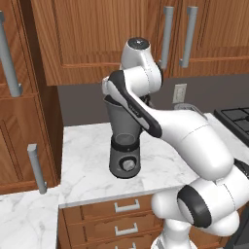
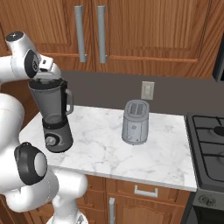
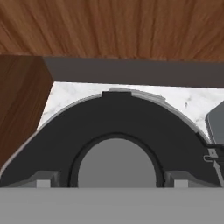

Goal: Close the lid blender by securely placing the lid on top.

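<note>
The blender (image 2: 52,116) stood on the marble worktop (image 2: 113,144) near its left end, close to the tall wood cabinet side; translucent grey jar on a dark base with a round front knob (image 2: 51,141); handle (image 2: 68,101) pointed toward the toaster. In the left base view the blender (image 1: 124,146) was partly hidden behind the white arm; jar walls looked see-through and nothing could be made out inside, though the upper part was covered by the arm. The lid (image 3: 118,131) sat on the jar mouth, seen from straight above in the hand view as a black disc with a raised round centre knob and a small tab at its far edge; jar rim showed as a thin pale ring around it; in the right base view the lid (image 2: 43,83) appeared as a dark band at the jar top, flat and not tilted. The tool (image 3: 109,179) was directly over the lid; fingertips (image 3: 43,180) stood spread on either side of the centre knob, apart from it, pinching nothing. In the right base view the tool (image 2: 49,75) was just above the jar top. The toaster (image 2: 135,122), boxy silver with two top slots, stood on the same worktop well apart from the blender; slots looked empty as far as could be told. A wall outlet (image 2: 147,90) was behind the toaster; stove burners (image 2: 210,140) at the right; drawers (image 1: 126,219) under the worktop.
</note>
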